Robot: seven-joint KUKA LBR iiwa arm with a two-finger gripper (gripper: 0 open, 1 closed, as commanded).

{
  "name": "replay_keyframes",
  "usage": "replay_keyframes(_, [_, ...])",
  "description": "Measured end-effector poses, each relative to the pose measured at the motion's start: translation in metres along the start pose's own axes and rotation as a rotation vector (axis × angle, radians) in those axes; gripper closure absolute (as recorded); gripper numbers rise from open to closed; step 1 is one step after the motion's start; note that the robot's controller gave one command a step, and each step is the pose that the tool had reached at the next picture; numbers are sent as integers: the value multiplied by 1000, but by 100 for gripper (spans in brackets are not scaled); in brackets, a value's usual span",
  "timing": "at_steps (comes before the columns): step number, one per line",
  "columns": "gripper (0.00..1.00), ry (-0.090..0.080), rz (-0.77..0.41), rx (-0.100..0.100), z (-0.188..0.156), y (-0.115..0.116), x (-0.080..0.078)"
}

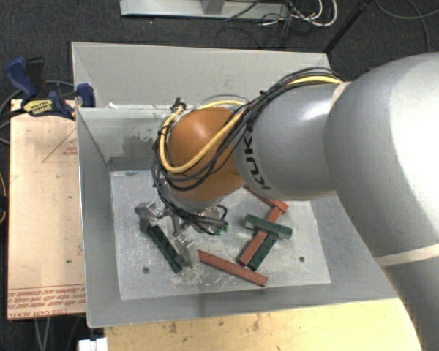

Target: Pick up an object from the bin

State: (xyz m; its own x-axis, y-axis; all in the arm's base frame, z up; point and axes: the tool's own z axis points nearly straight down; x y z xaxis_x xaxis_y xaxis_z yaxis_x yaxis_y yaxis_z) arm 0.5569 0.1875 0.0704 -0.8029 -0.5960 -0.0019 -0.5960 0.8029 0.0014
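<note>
The silver arm (314,152) stretches in across the grey bin (95,196) and bends down, its orange wrist cover (201,152) (looped with cables) over the gripper (172,225). How far the gripper is open, and whether it holds anything, cannot be told. A long dark green bar (163,248) lies slanted just beneath it. Beyond, on its arm side, lie a red-brown bar (232,269) and crossed green bars (257,248).

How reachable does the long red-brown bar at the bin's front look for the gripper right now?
Probably yes. The red-brown bar lies flat on the bin floor with nothing on it, close beside the gripper. The dark green bar lies on the gripper's other side, out of the way.
</note>
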Motion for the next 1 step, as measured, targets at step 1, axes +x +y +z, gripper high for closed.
replay_keyframes(1, [0, -5, -1, 2, -32, 1, -11])
